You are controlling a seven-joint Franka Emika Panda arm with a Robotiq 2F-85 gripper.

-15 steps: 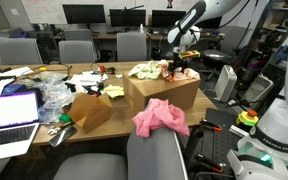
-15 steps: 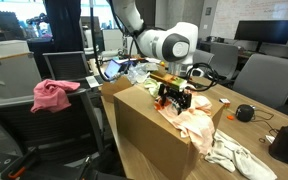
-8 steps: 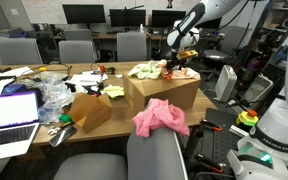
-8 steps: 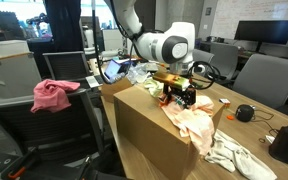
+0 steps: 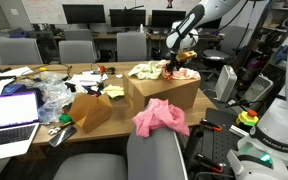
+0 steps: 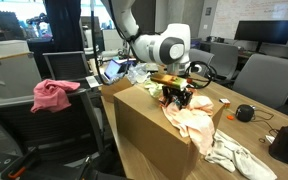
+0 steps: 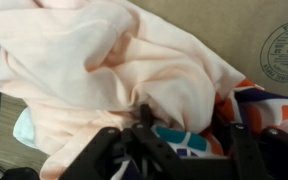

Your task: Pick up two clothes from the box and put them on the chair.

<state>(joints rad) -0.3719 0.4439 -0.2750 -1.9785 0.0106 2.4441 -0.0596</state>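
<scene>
The bright pink garment (image 5: pixel 160 117) (image 6: pixel 50 95) lies draped over the top of the grey chair's backrest (image 5: pixel 156 158). The large brown box (image 5: pixel 165 91) (image 6: pixel 144 130) stands on the table. The peach garment (image 6: pixel 196 126) (image 5: pixel 187 73) spills over its edge. My gripper (image 5: pixel 177 66) (image 6: pixel 179 97) is down on that garment. In the wrist view the peach garment (image 7: pixel 114 60) fills the picture. My gripper (image 7: pixel 191 136) straddles a bunched fold with orange, navy and teal print, its black fingers (image 7: pixel 144 120) still apart on either side.
A smaller brown carton (image 5: pixel 91 109) with a yellow-green cloth (image 5: pixel 114 92) stands beside the large box. A laptop (image 5: pixel 9 112), plastic wrap and clutter cover the near table. More pale cloth (image 6: pixel 234 155) lies on the desk past the box. Other grey chairs and monitors stand behind.
My gripper has settled slightly lower into the peach garment over the box. The pink garment on the chair has not moved.
</scene>
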